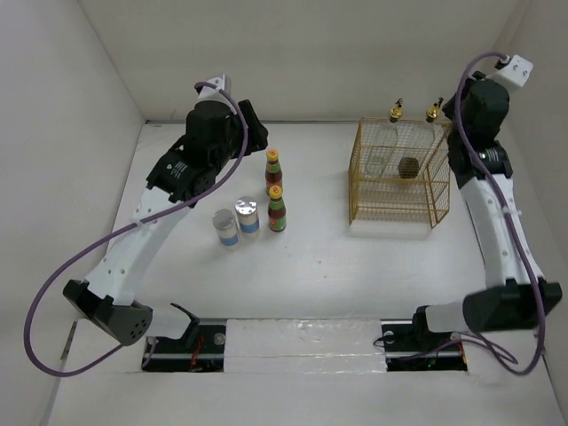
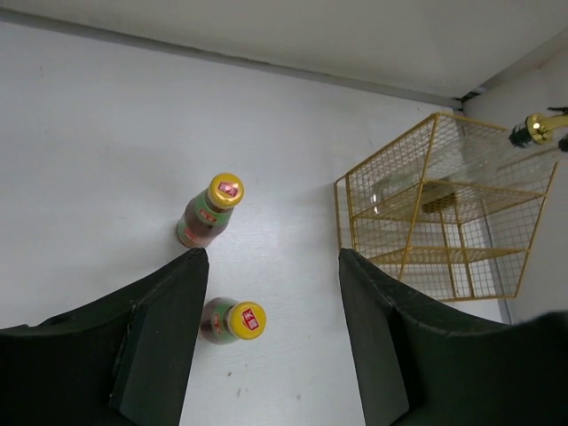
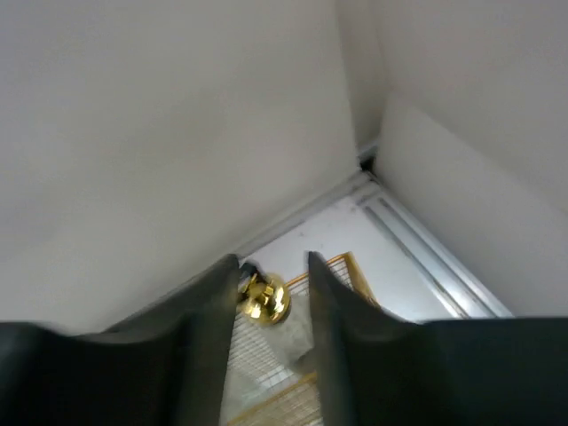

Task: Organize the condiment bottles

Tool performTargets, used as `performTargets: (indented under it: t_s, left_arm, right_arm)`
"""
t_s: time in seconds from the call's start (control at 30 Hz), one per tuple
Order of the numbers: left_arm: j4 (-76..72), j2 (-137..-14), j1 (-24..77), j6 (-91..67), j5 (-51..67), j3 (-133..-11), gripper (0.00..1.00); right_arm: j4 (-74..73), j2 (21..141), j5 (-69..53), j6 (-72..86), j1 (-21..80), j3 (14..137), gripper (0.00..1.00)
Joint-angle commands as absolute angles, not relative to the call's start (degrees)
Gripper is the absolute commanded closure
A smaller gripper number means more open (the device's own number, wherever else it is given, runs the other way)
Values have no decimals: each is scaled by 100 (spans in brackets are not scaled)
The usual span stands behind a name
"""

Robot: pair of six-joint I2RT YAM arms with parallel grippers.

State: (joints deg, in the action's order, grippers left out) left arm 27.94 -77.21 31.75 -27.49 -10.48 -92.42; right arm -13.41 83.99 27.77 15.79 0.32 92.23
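A white table (image 1: pixel 319 266), two small sauce bottles (image 1: pixel 277 211) stood left of centre, two silver-lidded jars (image 1: pixel 247 216) beside them, yellow wire basket (image 1: pixel 397 211) sat right.

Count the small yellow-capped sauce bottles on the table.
2. The far sauce bottle stands mid-table, left of the yellow wire basket; the near sauce bottle stands just in front of it. None looks hidden.

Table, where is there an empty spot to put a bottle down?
The table is bare between the sauce bottles and the wire basket, and across the front, between the jars and the arm bases. It is crowded around the jars and sauce bottles, and in the back right corner by the basket and glass bottles.
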Motion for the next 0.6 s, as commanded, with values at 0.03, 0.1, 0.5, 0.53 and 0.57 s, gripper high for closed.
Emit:
performTargets:
  t_s: [0.03, 0.1, 0.5, 0.53, 0.57]
  left_arm:
    - [2602, -7716, 3155, -2646, -1397, -9799, 43]
    - [2602, -7778, 3155, -2646, -1589, -9949, 43]
    - [2716, -7884, 3155, -2487, -1759, -10116, 35]
    - [2716, -7884, 3155, -2487, -1758, -10116, 34]
    - [2716, -7884, 3155, -2487, -1688, -10116, 34]
  right_arm:
    - [-285, 7033, 1778, 1389, 972, 8212, 84]
    - [-19, 6610, 1268, 1318, 1430, 7499, 95]
    - [-552, 7840, -1080, 114, 4499, 6961, 7]
    - [-649, 8170, -1081, -51, 4587, 7144, 6]
    - [-650, 8296, -1081, -53, 4657, 7198, 4]
